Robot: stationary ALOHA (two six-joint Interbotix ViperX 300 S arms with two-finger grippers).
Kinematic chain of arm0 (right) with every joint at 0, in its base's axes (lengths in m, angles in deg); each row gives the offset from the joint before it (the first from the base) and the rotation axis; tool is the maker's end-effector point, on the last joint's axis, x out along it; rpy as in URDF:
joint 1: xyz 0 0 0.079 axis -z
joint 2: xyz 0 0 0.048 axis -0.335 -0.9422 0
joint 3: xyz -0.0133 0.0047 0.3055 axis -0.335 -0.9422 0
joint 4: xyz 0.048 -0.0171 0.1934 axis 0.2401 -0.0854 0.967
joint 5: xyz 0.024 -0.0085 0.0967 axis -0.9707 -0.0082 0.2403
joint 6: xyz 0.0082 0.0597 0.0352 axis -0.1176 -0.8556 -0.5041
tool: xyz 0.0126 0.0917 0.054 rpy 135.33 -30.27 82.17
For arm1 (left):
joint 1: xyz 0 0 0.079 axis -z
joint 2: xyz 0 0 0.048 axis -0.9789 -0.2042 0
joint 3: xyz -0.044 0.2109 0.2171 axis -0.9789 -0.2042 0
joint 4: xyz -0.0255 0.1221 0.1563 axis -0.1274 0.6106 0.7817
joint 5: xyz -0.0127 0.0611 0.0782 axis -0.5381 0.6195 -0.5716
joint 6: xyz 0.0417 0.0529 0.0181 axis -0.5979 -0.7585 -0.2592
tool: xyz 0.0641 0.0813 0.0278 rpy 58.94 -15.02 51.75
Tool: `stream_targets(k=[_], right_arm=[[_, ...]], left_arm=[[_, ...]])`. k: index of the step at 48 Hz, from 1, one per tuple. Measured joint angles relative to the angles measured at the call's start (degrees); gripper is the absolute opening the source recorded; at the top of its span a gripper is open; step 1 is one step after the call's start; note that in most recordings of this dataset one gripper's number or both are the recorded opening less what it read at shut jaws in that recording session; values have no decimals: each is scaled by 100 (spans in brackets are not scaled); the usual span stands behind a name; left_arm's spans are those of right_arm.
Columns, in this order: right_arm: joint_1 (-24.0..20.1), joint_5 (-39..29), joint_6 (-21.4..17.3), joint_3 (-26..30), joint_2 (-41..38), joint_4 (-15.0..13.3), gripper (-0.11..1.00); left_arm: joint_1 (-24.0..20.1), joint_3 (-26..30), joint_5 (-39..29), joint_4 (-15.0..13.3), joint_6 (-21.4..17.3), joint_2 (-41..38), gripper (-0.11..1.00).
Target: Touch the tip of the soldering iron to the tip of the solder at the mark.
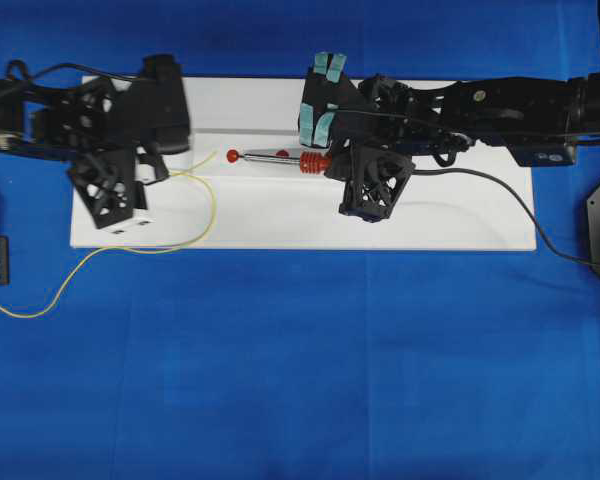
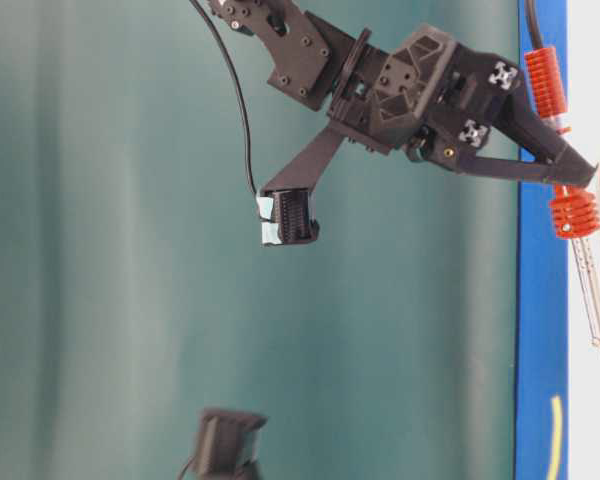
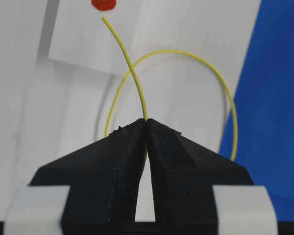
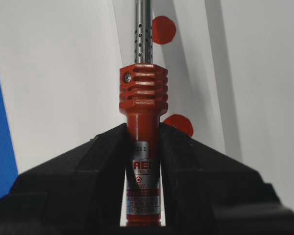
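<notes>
1. While the soldering iron (image 1: 280, 156) hangs over the white board (image 1: 460, 225), its tip at a red mark (image 1: 233, 155), the right gripper (image 4: 143, 142) is clamped on its handle.
2. Left gripper (image 3: 146, 128) pinches the yellow solder (image 3: 132, 73) — its tip sits just short of the mark.
3. Risk: that floppy wire could bend or slide past the mark on contact — I'd nudge slowly.

The soldering iron (image 4: 142, 112) has a red-orange ribbed handle, a printed label and a silver shaft dotted with small holes. The solder (image 3: 132, 73) is thin and yellow, ending near a red mark (image 3: 104, 4). A white board (image 1: 300, 225) lies on the blue surface (image 1: 300, 370), and both arms' jaws are black.
</notes>
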Motion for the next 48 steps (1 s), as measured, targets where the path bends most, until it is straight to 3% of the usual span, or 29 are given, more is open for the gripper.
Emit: stream_targets(k=[13,30,48], right_arm=[[-9,0,0,9,9,0,6],[0,0,0,0,62,-44,6],[62,9,-26,-949,1283,-141,6]], left_arm=[[9,-290,-114,0,97,659,2],[9,-352,-114,0,167,712,2],[9,-369,-114,0,167,721,2]])
